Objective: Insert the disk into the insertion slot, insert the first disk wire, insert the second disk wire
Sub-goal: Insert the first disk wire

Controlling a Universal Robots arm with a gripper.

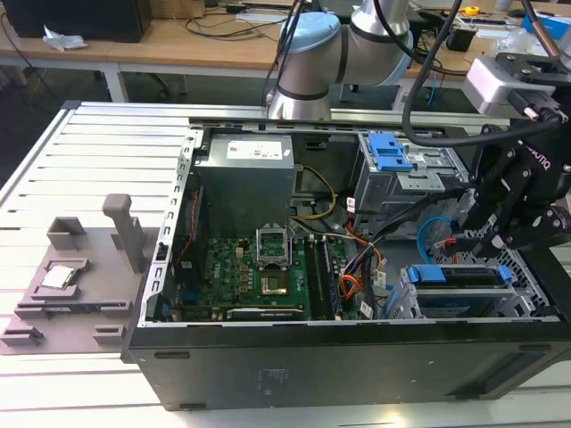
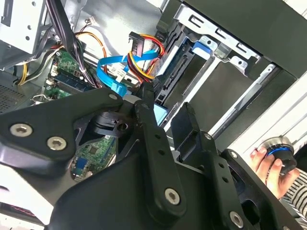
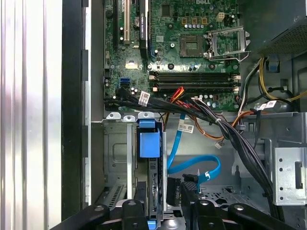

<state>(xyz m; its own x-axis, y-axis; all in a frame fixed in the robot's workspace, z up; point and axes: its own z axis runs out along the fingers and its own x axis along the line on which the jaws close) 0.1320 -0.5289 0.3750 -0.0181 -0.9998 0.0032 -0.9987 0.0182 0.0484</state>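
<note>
Open computer case with the disk [image 1: 459, 275] lying in the insertion slot [image 1: 403, 301] of the drive cage, its blue frame between the cage walls; it appears seated. The gripper [image 2: 165, 105] hangs over the disk's wire end, jaws apart with nothing seen clamped between them. One fingertip [image 2: 147, 93] is just beside the loose blue data cable [image 3: 194, 165] and the plug with coloured wires [image 2: 137, 45]. The step in hand is judged to be the wiring of the disk. Done well, the jaws take a plug by its rigid body rather than its cable, square its keyed face to the disk's port, and press straight along the disk's plane, clear of the black wire bundle [image 3: 230, 136]
</note>
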